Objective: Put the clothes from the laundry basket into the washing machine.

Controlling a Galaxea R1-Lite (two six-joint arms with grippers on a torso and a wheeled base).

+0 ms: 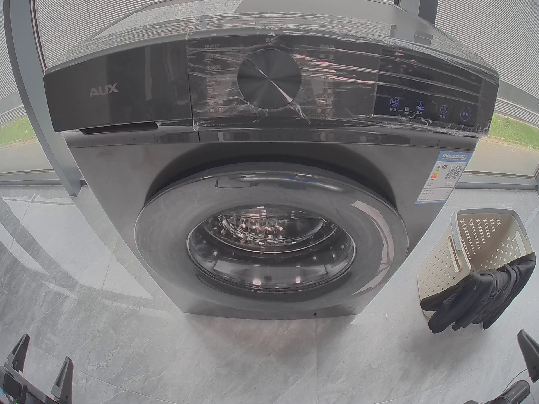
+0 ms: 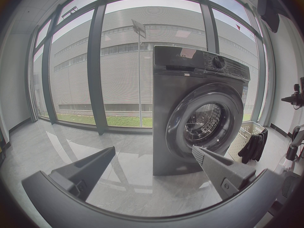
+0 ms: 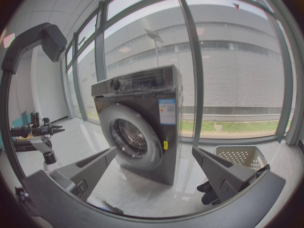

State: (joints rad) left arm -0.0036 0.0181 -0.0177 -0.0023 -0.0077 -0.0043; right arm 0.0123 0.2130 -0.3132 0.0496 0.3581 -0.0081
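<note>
- The washing machine [image 1: 112,164], its door [image 1: 269,242] closed, stands on the floor [image 1: 84,287] well ahead of both sets of jaws.
- The laundry basket [image 1: 494,237] sits beyond the right jaws, just beside the machine.
- The dark clothes [image 1: 477,301] drape over its rim, apart from the right jaws.
- The left jaws and right jaws are spread wide, grasping nothing.
</note>
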